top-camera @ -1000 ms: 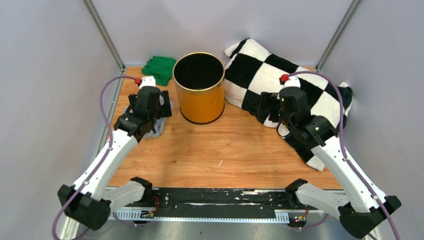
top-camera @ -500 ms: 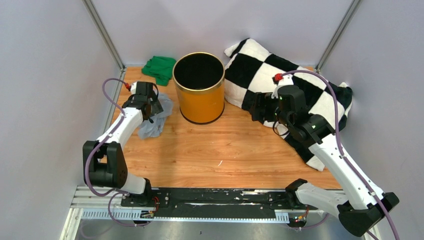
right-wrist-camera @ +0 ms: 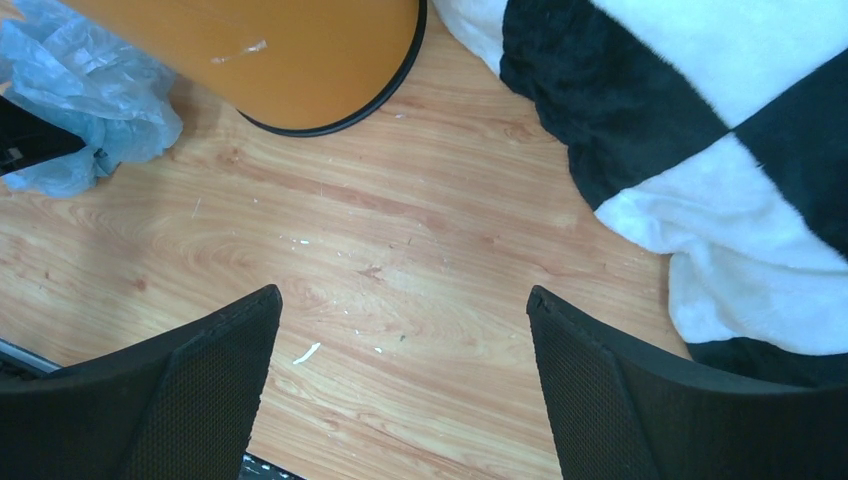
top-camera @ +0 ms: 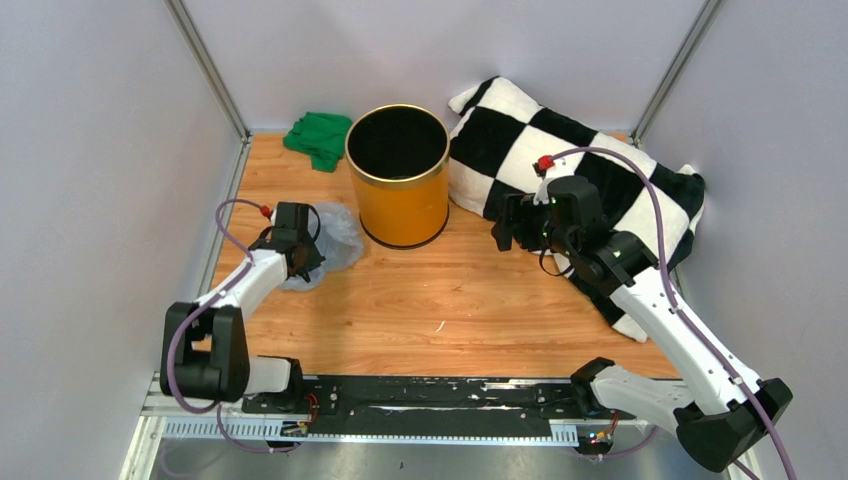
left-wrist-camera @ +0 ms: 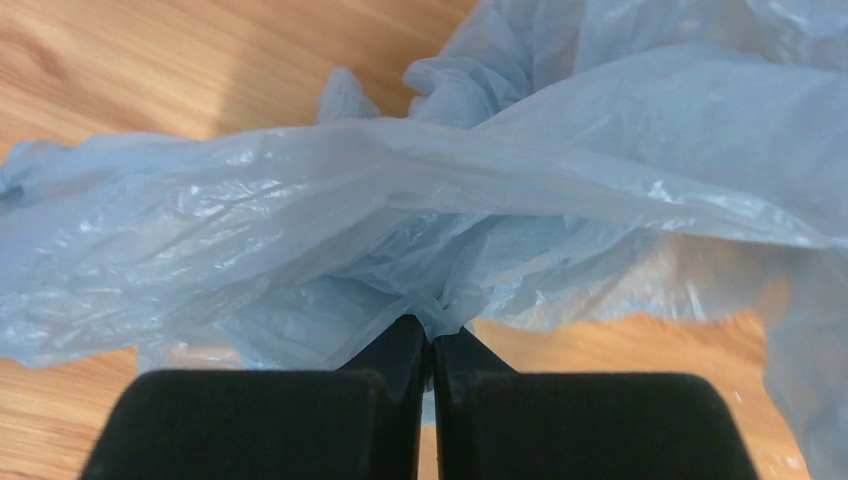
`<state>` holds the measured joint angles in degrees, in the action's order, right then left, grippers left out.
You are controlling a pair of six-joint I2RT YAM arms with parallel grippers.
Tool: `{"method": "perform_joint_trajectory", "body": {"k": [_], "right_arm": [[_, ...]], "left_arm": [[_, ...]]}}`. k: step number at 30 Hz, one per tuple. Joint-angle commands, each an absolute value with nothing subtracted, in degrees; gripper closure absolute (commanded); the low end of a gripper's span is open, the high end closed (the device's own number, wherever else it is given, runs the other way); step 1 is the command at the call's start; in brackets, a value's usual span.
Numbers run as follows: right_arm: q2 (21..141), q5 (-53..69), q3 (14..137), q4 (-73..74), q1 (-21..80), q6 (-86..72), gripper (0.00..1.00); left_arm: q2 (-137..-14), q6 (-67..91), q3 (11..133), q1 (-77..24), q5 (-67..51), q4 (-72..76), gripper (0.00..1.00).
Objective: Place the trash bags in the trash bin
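The pale blue-grey trash bag [top-camera: 338, 238] lies crumpled on the wooden table, left of the trash bin [top-camera: 398, 176]. The bin is orange-yellow with a gold rim and a black inside, and stands upright. My left gripper [top-camera: 303, 262] is at the bag's near-left edge. In the left wrist view the gripper [left-wrist-camera: 432, 328] is shut, with a fold of the bag [left-wrist-camera: 420, 210] pinched between the fingertips. My right gripper [top-camera: 505, 235] is open and empty above bare wood, right of the bin. Its view [right-wrist-camera: 400, 300] shows the bin's base [right-wrist-camera: 300, 70] and the bag [right-wrist-camera: 85, 90].
A black-and-white checkered pillow [top-camera: 590, 180] lies at the back right, under and behind my right arm. A green cloth [top-camera: 320, 137] lies at the back left, beside the bin. Metal frame posts and white walls enclose the table.
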<state>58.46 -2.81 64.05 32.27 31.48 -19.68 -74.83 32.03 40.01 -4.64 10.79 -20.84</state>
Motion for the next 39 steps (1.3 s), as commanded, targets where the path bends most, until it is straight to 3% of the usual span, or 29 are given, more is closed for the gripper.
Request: {"method": "perform_joint_trajectory", "body": {"k": [1,9,14,26,35,39], "right_arm": [[58.0,1.7,60.7,30.6,31.2,-21.9,0.08],[56.2,7.4,52.0,24.8,35.2,-23.1,0.12],[56.0,7.4,45.3,17.2,41.0,-23.2,0.11],[61.7,1.2,44.1,8.9,50.6,-22.7,0.09],[68.8,-4.9,47.5,9.4,48.3,-22.9,0.10],[70.6,-5.7,48.2,9.4,47.6,-23.6,0.11]], "left_arm": [[-66.5,32.9,35.0,-9.8,4.0,-19.9,1.00],[-59.4,38.3,33.0,-31.0,1.3,-21.9,1.00],[-59.1,38.8,35.7,-38.1,-0.5,-22.2,1.00],[-60.7,36.7,43.6,-38.5,-3.3,-23.4,0.63],[-55.8,33.2,49.4,-38.1,11.4,-32.4,0.37],[-57.7,30.6,49.1,-33.1,12.1,-32.0,0.32]]}}
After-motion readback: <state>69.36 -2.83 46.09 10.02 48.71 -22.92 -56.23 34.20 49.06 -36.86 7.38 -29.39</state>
